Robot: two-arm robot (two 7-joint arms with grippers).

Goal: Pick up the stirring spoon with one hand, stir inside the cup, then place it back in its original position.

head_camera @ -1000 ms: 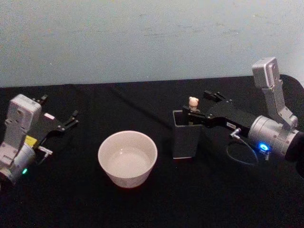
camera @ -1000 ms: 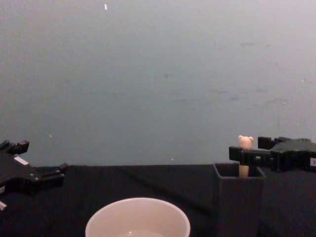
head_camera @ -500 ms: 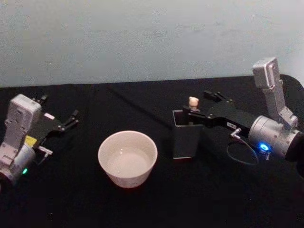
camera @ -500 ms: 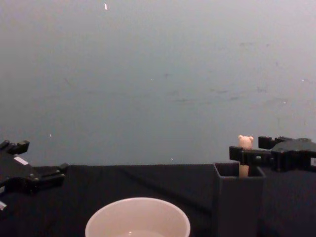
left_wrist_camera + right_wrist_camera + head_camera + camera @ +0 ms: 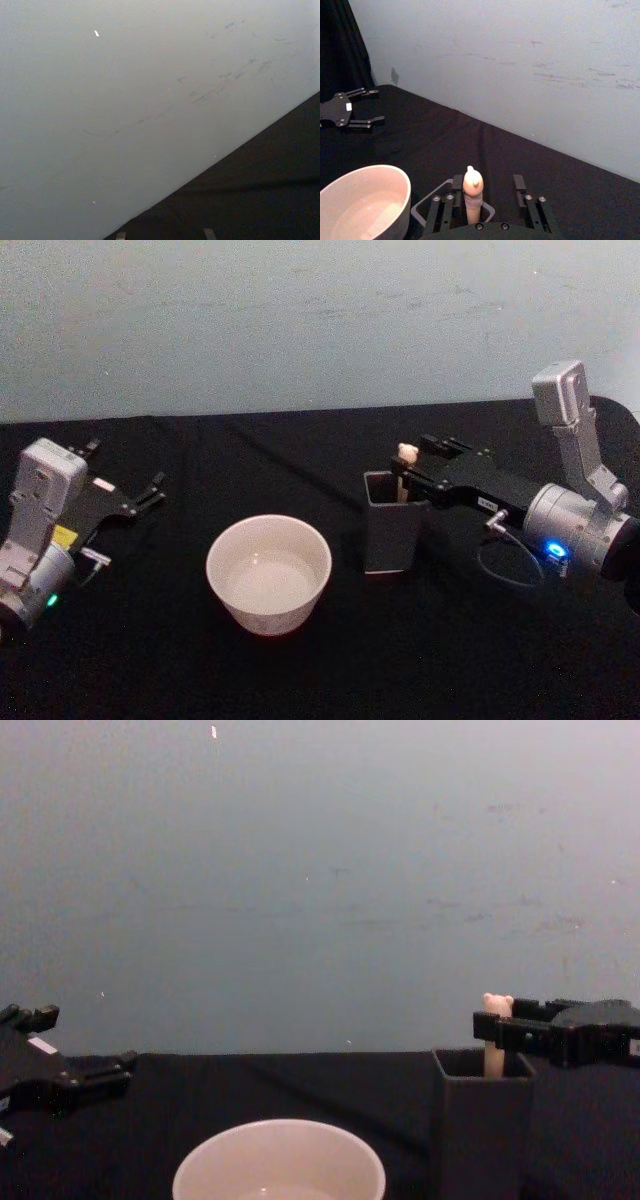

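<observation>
One grasp pending: my right hand [image 5: 486, 182] straddles the stirring spoon [image 5: 472, 190] unclosed, left hand [image 5: 126, 465] parked spread; next, I pinch and lift it from the holder [image 5: 388, 535].

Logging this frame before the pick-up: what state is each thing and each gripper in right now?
stirring spoon: upright in the holder, bear head above its rim.
holder: upright, open-topped, spoon inside.
cup: upright, left of the holder, no spoon in it.
right gripper: open, fingers either side of the spoon handle.
left gripper: open, parked far left, away from the cup.
</observation>
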